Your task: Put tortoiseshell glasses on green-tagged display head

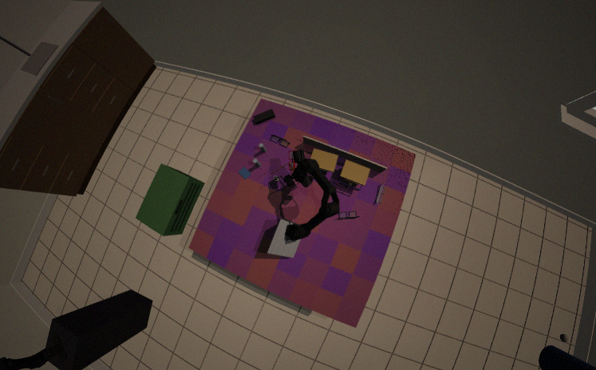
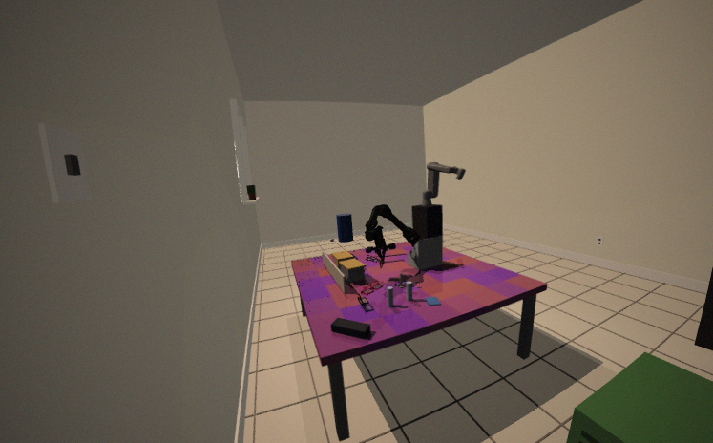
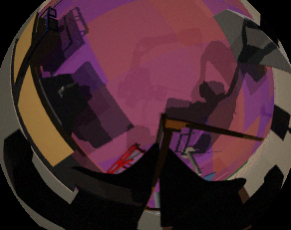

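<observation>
Purple and orange squares cover the table (image 1: 244,238) (image 2: 457,297) (image 3: 142,24), with pale tiles (image 1: 451,238) (image 2: 270,351) beneath. Okay, progress check: the jaws are nearly shut, pinching what look like the tortoiseshell glasses (image 3: 175,124). Brown frame, right above the fingertips in the wrist view, one temple running out toward 4 o'clock. So the gripper (image 1: 294,172) (image 2: 382,263) (image 3: 158,146) has them, clear of the surface as far as I can judge. Grasp done; carrying, seating and letting go are all left.

Targets are trickier. My guess is that the two yellow-topped blocks, the nearer (image 1: 324,159) (image 2: 351,264) (image 3: 44,128) and the farther (image 1: 354,172) (image 2: 342,256) (image 3: 24,54), are the display heads, but it's too dark to swear to it. From the wrist they sit at 9 and 10 o'clock, with blue glasses (image 3: 51,20) beside the farther one, maybe on it. Red glasses (image 1: 292,165) (image 2: 370,287) (image 3: 124,160) lie at 7 o'clock.

Can't make out the green tag anywhere, so no idea which head is the right one. No brands, labels or writing I can read either.
</observation>
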### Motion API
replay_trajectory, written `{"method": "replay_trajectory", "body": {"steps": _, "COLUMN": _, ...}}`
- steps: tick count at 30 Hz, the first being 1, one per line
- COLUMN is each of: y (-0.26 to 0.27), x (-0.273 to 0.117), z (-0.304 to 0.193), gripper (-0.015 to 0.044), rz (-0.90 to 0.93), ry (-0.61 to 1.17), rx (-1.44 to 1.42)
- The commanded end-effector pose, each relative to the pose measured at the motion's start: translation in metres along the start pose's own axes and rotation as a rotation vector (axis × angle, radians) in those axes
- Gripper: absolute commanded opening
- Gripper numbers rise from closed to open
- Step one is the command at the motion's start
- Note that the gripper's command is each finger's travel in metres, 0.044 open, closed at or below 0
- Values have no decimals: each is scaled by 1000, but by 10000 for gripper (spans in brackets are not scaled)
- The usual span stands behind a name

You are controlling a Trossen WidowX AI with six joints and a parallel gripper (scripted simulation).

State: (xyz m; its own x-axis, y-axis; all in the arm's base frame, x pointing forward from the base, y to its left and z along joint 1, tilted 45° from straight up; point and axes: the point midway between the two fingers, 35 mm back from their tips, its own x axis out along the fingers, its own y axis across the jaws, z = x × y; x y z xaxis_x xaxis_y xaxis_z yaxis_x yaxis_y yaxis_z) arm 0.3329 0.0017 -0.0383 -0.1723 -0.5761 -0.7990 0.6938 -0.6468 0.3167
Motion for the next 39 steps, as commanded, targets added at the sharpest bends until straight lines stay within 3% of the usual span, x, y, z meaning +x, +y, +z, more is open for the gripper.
{"method": "replay_trajectory", "body": {"steps": 1, "y": 16, "x": -4, "z": 20, "gripper": 0, "rz": -73, "ry": 32, "rx": 100}}
{"method": "replay_trajectory", "body": {"steps": 20, "y": 69, "x": -17, "z": 113, "gripper": 0, "rz": -305, "ry": 191, "rx": 515}}
{"method": "replay_trajectory", "body": {"steps": 39, "y": 88, "x": -34, "z": 212, "gripper": 0, "rz": -446, "ry": 373, "rx": 929}}
